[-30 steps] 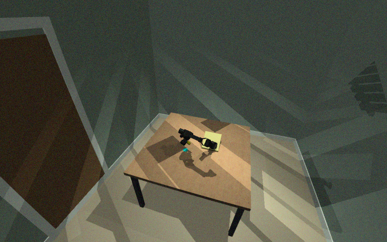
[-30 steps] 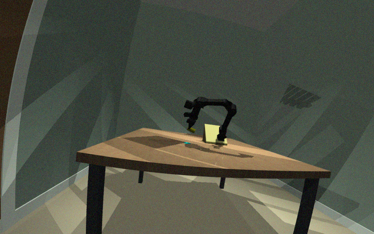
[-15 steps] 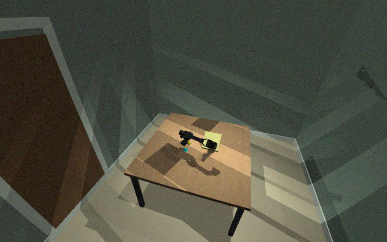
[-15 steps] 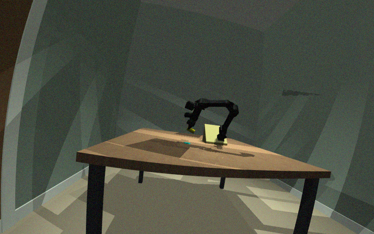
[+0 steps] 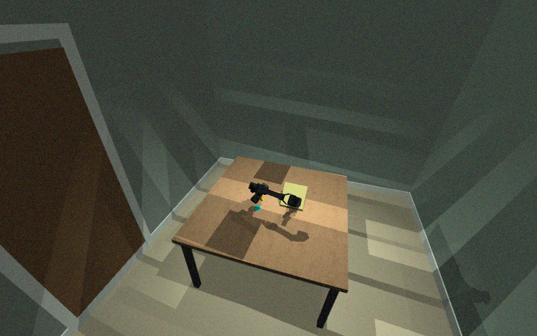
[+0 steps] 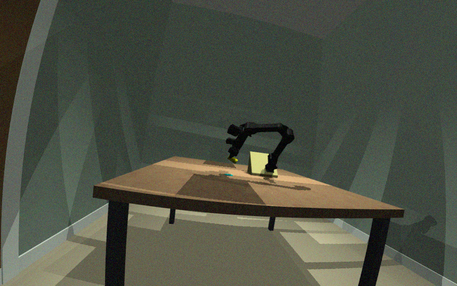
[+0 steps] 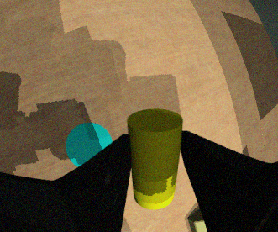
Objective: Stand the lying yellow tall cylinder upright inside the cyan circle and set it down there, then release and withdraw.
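Observation:
The yellow tall cylinder [image 5: 262, 198] [image 6: 233, 159] [image 7: 155, 155] is held in the air above the table, tilted rather than upright. My gripper [image 6: 232, 157] [image 7: 155, 139] is shut on it, with one black finger on each side in the wrist view. The cyan circle [image 5: 257, 207] [image 6: 228, 174] [image 7: 85, 140] lies flat on the table, below the cylinder. In the wrist view it is left of the cylinder, partly in shadow, and the left finger covers its lower right edge. In the top view the arm hides part of the cylinder.
A pale yellow stand with a slanted panel [image 5: 295, 187] [image 6: 258, 163] is at the arm's base, on the wooden table [image 5: 303, 259] [image 6: 145, 188]. A small corner of a pale, dark-edged object [image 7: 199, 226] shows at the bottom of the wrist view. Shadows of the arm fall across the table.

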Tool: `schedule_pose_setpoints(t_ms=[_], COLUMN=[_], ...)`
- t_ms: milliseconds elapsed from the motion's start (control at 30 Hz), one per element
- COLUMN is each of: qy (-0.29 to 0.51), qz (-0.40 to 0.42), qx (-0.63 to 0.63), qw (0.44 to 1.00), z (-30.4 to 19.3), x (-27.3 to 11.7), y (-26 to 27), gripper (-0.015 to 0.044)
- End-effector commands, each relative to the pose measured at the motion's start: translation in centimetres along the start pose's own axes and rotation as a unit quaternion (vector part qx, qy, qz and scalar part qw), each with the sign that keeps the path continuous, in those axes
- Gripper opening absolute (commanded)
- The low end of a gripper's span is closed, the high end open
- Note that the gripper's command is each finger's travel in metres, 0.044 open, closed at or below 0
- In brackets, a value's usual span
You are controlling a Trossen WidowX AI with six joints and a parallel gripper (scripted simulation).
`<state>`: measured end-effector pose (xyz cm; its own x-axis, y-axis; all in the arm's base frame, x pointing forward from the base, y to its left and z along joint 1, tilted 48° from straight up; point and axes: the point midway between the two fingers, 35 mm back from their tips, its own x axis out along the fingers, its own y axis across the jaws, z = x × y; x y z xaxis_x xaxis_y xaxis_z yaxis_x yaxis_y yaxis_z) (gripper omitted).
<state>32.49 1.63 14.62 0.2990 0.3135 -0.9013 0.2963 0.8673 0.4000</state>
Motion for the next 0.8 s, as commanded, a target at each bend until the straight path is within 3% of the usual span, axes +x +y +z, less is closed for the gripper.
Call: schedule_pose_setpoints(t_ms=[0,767], qy=[-0.008,-0.078], qz=[-0.006,-0.027], qx=[0.001,0.005], qw=[1.0,0.997], z=[-0.16,-0.07], x=[0.18,0.37], y=[0.03,0.15], gripper=[0.0105,0.0105])
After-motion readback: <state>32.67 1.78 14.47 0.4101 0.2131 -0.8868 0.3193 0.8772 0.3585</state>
